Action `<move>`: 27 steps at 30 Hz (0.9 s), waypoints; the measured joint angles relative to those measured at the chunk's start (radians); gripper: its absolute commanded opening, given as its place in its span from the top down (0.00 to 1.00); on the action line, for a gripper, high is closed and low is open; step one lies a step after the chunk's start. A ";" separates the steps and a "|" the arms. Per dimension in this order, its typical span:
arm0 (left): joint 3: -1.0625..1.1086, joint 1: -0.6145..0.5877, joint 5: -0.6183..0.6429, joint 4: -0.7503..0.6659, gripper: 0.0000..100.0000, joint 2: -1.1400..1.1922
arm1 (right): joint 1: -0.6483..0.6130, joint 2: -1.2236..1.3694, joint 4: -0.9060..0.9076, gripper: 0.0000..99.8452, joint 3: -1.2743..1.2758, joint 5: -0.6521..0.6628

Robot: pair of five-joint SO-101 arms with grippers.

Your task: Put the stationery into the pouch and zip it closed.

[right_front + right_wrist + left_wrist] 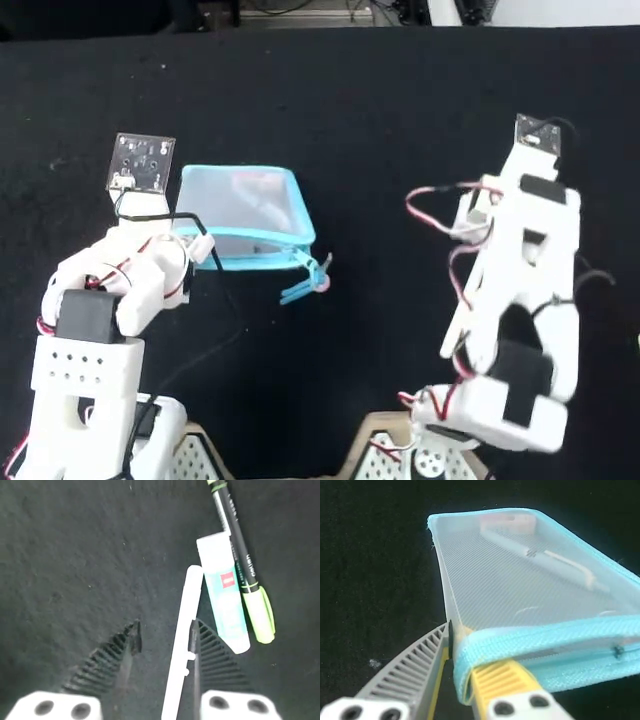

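Pouch corner sits pinched in left hand; right hand gapes around white pen.

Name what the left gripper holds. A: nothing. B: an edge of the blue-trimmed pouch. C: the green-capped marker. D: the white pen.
B: the left wrist view shows the left gripper shut on the pouch at the end of its blue zipper band.

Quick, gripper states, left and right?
Left gripper: closed on a corner of the pouch.
Right gripper: open, holding nothing; the white pen lies beside one finger.
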 measured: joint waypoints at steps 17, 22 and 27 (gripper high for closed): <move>0.000 0.000 0.000 0.000 0.97 -0.002 | 0.071 0.379 0.077 0.84 -0.282 0.000; 0.000 0.000 0.000 0.000 0.97 -0.002 | 0.071 0.434 0.077 0.84 -0.325 0.000; 0.000 0.000 0.000 0.000 0.97 -0.002 | 0.071 0.480 0.077 0.84 -0.368 0.000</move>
